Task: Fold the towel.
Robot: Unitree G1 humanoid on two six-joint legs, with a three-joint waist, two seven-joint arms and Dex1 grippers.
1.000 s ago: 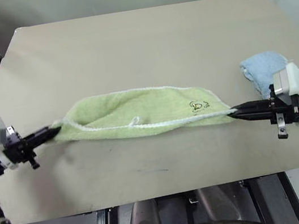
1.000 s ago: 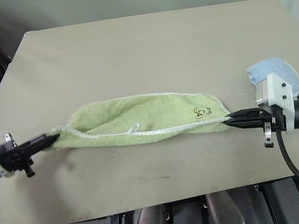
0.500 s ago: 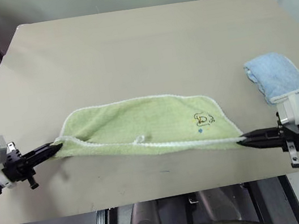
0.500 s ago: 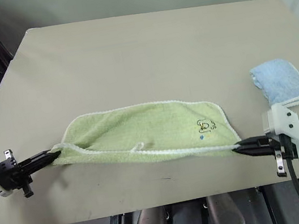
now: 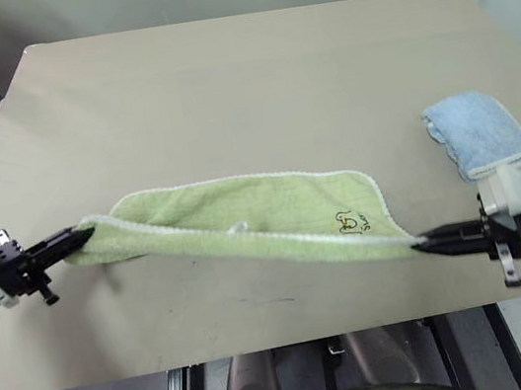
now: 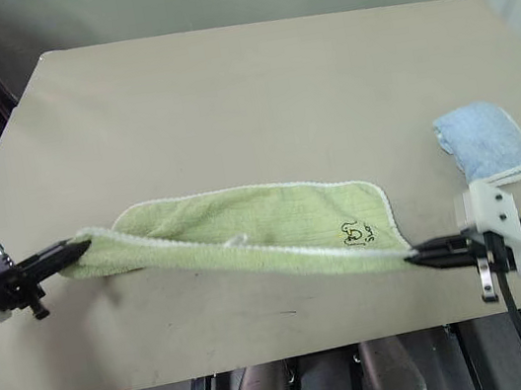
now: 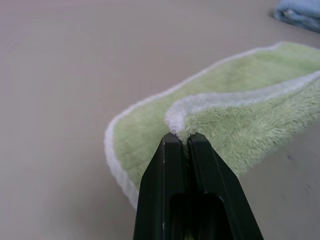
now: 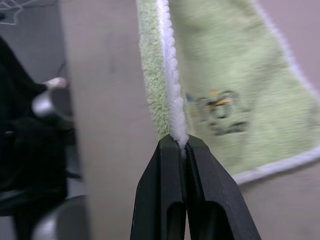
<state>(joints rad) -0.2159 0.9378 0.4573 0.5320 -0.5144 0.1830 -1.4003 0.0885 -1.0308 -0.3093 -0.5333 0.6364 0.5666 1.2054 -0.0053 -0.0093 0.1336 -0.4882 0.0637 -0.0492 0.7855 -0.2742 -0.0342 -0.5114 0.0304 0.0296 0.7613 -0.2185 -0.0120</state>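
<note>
The left gripper (image 5: 76, 238) is clamped on the left corner of the towel (image 5: 245, 223), pinching the white edging between its closed fingers (image 7: 186, 150); the right gripper (image 5: 427, 243) is likewise closed on the right corner, near the front edge of the table (image 5: 222, 81); between them the green towel hangs stretched in a long band across the near half of the table, its front hem lifted, its far edge trailing on the surface, the small logo (image 5: 350, 223) facing up toward the right end; a folded blue cloth (image 5: 477, 131) lies just beyond the right gripper, apart from the towel – not part of the job; the step in hand looks like the first fold – both near corners raised; the next move would call for carrying both corners away together, level, over the far edge, then laying them down squarely before letting go
</note>
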